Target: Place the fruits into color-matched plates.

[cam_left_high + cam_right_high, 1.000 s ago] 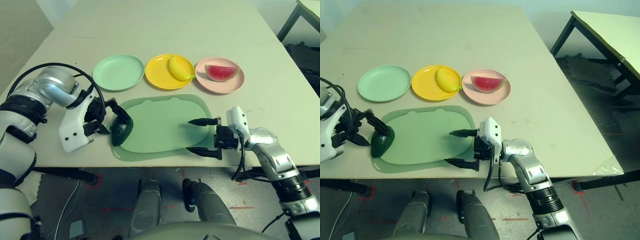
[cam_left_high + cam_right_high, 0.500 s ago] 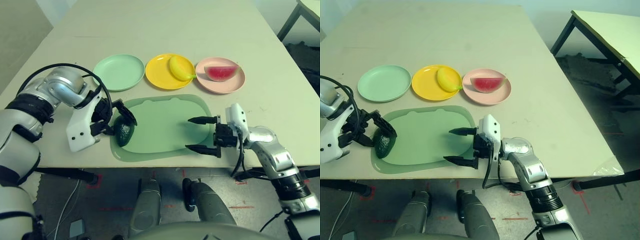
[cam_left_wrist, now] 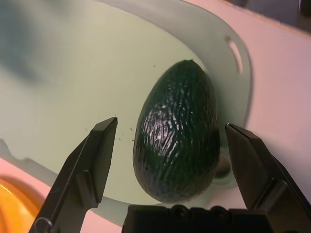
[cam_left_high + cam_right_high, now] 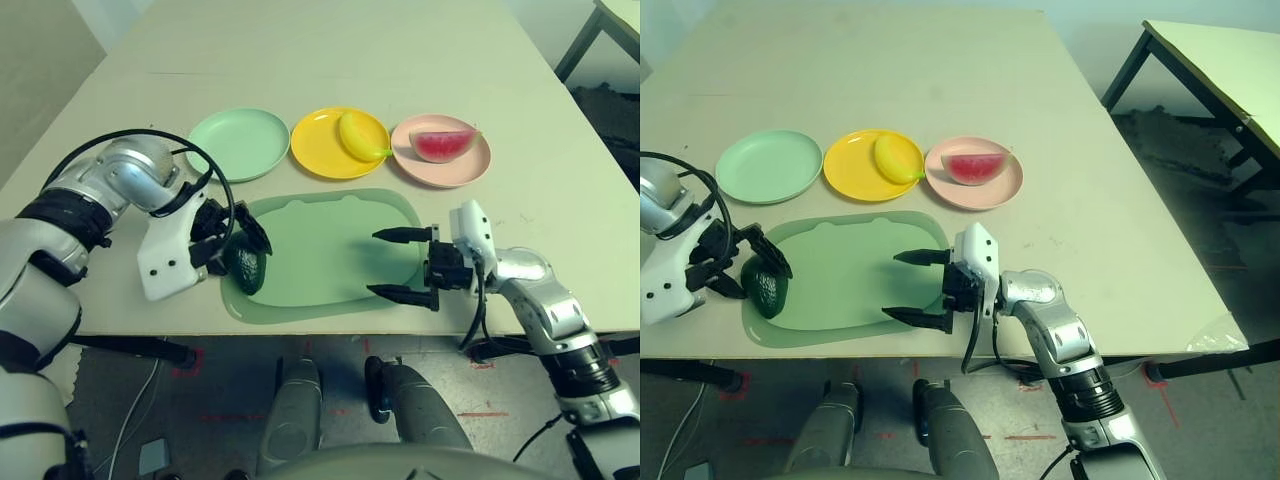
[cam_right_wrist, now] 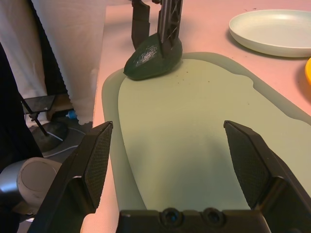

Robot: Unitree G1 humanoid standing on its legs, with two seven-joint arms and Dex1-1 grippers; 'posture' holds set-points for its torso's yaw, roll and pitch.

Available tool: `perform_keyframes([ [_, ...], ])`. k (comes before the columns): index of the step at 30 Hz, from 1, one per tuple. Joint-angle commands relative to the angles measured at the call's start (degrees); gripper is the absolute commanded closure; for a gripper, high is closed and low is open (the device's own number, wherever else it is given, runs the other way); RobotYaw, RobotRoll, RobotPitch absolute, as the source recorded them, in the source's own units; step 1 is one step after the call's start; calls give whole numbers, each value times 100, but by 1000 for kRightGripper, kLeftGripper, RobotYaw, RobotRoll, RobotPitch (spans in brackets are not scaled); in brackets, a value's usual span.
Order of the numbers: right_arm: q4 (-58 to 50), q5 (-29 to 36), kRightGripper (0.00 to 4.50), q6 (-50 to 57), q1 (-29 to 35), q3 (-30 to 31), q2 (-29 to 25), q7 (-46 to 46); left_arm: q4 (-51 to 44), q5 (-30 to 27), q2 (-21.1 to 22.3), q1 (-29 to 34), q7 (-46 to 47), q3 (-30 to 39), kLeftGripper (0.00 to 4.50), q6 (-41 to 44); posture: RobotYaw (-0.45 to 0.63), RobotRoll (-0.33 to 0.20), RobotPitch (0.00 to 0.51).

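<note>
The dark green avocado [image 4: 245,268] lies on the left end of the large green mat [image 4: 330,250]. My left gripper [image 4: 236,252] stands open around it, a finger on each side with a small gap to the fruit [image 3: 177,131]. My right gripper [image 4: 378,262] hovers open over the mat's right end, nothing between its fingers. Behind the mat stand three plates: the mint green one [image 4: 238,144] bare, the yellow one [image 4: 325,150] with the banana [image 4: 358,135], the pink one [image 4: 445,165] with the watermelon wedge [image 4: 441,143].
The mat reaches almost to the table's front edge [image 4: 320,325]. A black cable [image 4: 150,133] loops above my left wrist, close to the mint plate. Another table [image 4: 1210,60] stands off to the far right. Bare tabletop lies behind the plates.
My left gripper has slid in toward the mat and now straddles the avocado, which has turned a little. My right gripper has drifted slightly left and up over the mat.
</note>
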Motion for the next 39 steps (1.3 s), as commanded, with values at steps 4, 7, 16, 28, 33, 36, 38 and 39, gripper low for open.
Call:
perform_keyframes([
  [4, 10, -72, 23, -120, -19, 93, -55, 106, -428, -35, 196, 117, -63, 30, 0, 636, 8, 0, 200],
  [7, 20, -81, 23, -132, -29, 82, -58, 126, -504, -16, 239, 131, -63, -9, 0, 826, 7, 0, 199],
  [16, -37, -77, 23, -142, 6, 89, -101, 151, -472, 190, 173, 182, -63, 74, 0, 936, 2, 0, 199],
  [28, -84, -96, 23, -161, 14, 125, -121, 145, -237, 503, -31, 224, -63, 331, 0, 715, -2, 0, 198],
  [33, -121, -85, 23, -136, -2, 121, -124, 127, -55, 724, -134, 193, -63, 382, 0, 485, -6, 0, 201],
  [36, -139, -87, 23, -135, 9, 115, -140, 125, -16, 767, -184, 199, -63, 415, 0, 442, -8, 0, 202],
  [38, -154, -89, 23, -133, 24, 114, -153, 125, 16, 813, -207, 205, -63, 434, 0, 439, -12, 0, 203],
  [39, -163, -88, 0, -131, 32, 112, -159, 123, 30, 829, -218, 209, -63, 449, 386, 453, -12, 0, 203],
])
